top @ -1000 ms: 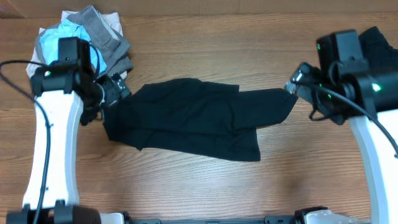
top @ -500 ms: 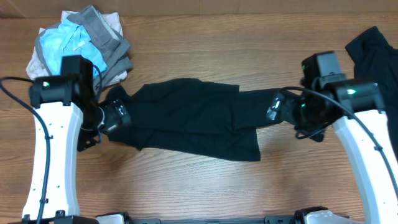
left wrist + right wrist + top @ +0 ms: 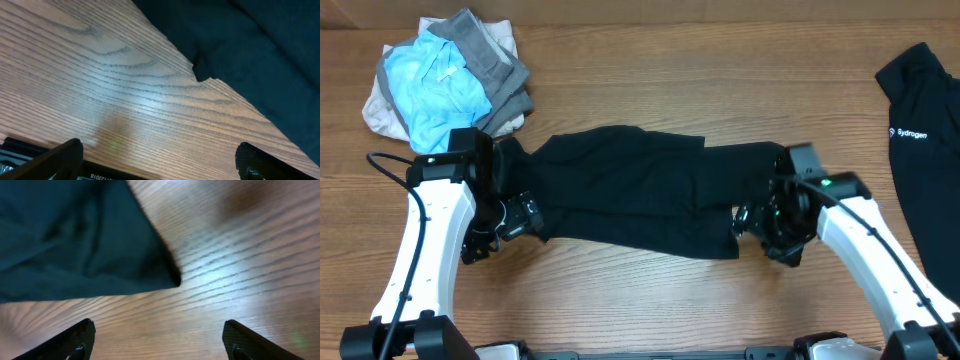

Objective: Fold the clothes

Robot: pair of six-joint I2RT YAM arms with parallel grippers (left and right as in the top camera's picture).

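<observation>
The plain black garment [image 3: 630,190] lies spread lengthwise across the middle of the table, partly folded over itself. My left gripper [image 3: 520,217] is open and empty at its lower left edge; in the left wrist view the cloth [image 3: 235,45] lies ahead of the open fingers [image 3: 160,162] over bare wood. My right gripper [image 3: 748,222] is open and empty by the garment's lower right corner; the right wrist view shows that corner [image 3: 100,245] just ahead of the open fingers [image 3: 160,340].
A bundle of light-blue, grey and beige clothes [image 3: 445,75] sits at the back left. A black garment with white "Sydrogen" lettering [image 3: 920,140] lies at the right edge. The wooden table [image 3: 640,290] runs along the front.
Both arms have come down and inward from the garment's far ends to its lower corners. The garment's right end is let go and lies flat. The lettered garment is now uncovered.
</observation>
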